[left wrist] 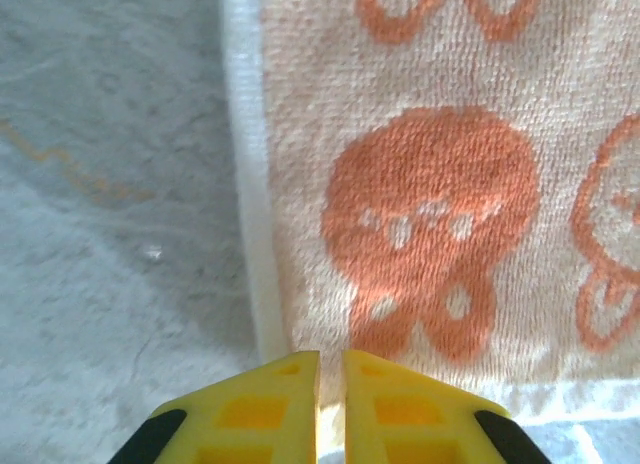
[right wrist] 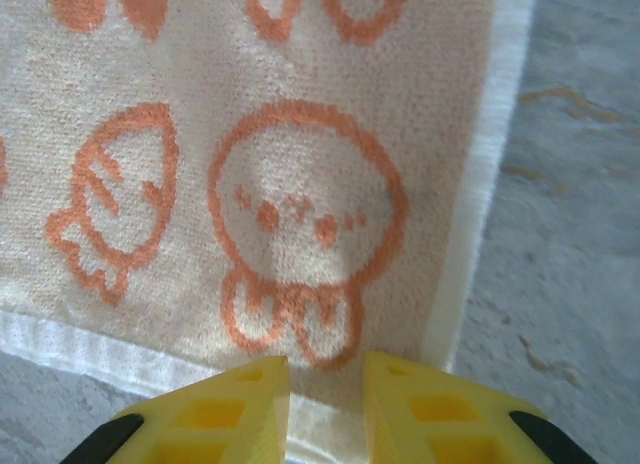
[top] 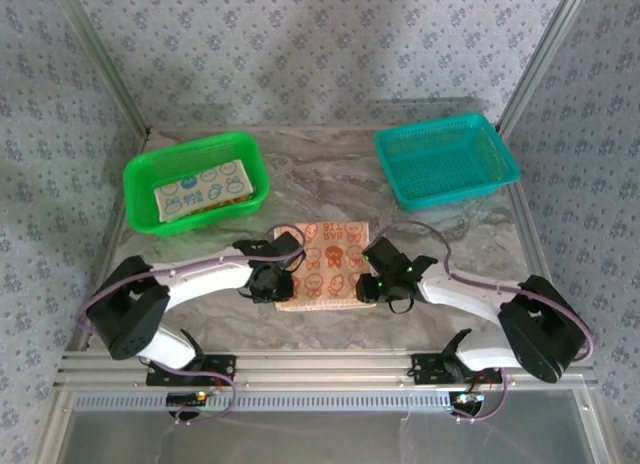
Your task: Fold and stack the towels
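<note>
A peach towel [top: 325, 259] with orange cartoon prints lies flat on the marble table, between my two grippers. My left gripper [top: 272, 282] is at the towel's near left corner. In the left wrist view its yellow jaws [left wrist: 332, 364] are almost together on the towel's [left wrist: 430, 214] white near hem, with a thin slit of cloth between them. My right gripper [top: 378, 284] is at the near right corner. In the right wrist view its jaws [right wrist: 325, 369] stand apart over the flat towel [right wrist: 300, 184]. A pale teal towel [top: 200, 192] with bunny faces lies folded in the green basket [top: 140, 174].
A teal mesh basket [top: 445, 159] stands at the back right. Bare marble [top: 330, 174] lies between the two baskets. Patterned walls close in the table on three sides.
</note>
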Robot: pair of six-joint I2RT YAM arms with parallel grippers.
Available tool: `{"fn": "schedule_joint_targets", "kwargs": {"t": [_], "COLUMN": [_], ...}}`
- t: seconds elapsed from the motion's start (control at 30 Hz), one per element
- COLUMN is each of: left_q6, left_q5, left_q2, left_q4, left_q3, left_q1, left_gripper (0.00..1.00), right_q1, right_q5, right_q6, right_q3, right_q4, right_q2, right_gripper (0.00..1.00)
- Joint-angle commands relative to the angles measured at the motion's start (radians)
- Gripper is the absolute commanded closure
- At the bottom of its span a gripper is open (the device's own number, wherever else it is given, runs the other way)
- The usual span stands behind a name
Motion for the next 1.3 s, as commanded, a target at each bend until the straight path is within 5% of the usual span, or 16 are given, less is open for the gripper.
{"fn": "schedule_joint_targets", "kwargs": {"t": [0.0, 0.33, 0.7, 1.27], "left_q6": [0.056, 0.180, 0.221, 0.230], "left_q5": [0.007, -0.057, -0.113, -0.242], "left_q2": [-0.048, 0.097, 0.350, 0.466], "left_q4": [-0.071, 0.101, 0.203, 0.176], "left_q3": [0.078, 0.294, 0.406, 0.391], "left_q1": [0.057, 0.253, 0.319, 0.322], "left_gripper": [0.84, 0.94, 1.00, 1.00], "right_q1": [-0.010, -0.146, -0.227, -0.330], "right_q5": [0.013, 0.021, 0.052, 0.069], "right_q6": [0.023, -0.113, -0.197, -0.267], "right_q3": [0.077, 0.353, 0.602, 0.688], "right_q4": [-0.101, -0.048, -0.017, -0.023], "right_q2": [-0.039, 0.204, 0.526, 0.688], "right_gripper": [0.72, 0.85, 0.91, 0.90]}}
